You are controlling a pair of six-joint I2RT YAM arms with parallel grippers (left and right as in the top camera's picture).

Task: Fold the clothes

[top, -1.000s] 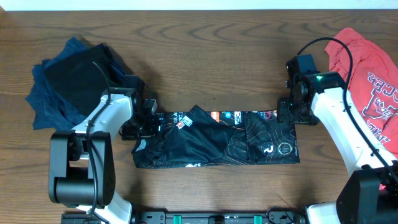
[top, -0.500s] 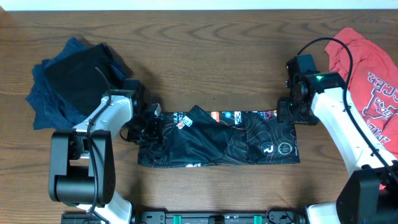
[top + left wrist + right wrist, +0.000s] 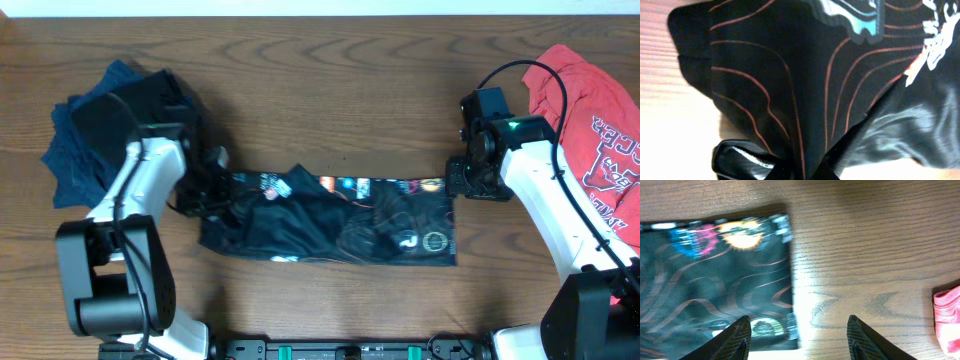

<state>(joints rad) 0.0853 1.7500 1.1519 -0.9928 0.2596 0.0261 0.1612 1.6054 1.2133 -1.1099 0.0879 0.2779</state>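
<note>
The clothes here are a black jersey (image 3: pixel 330 220) with thin contour lines, lying as a long folded band across the table's middle. My left gripper (image 3: pixel 207 193) is shut on its bunched left end; in the left wrist view the black cloth (image 3: pixel 790 75) fills the frame and gathers between the jaws (image 3: pixel 805 170). My right gripper (image 3: pixel 462 182) stands open just off the jersey's upper right corner, with nothing between its fingers. In the right wrist view the jersey's right edge (image 3: pixel 715 280) crosses the gap about midway between the fingertips, with bare wood under the rest of the gap (image 3: pixel 800 340).
A heap of dark blue and black garments (image 3: pixel 110 130) lies at the back left, beside the left arm. A red shirt with white lettering (image 3: pixel 595 140) lies at the right edge; its hem (image 3: pixel 947 315) shows in the right wrist view.
My left gripper has shut on the jersey's left end and pulled it leftwards. The whole jersey slid left, away from the right gripper. The right arm has not moved.
</note>
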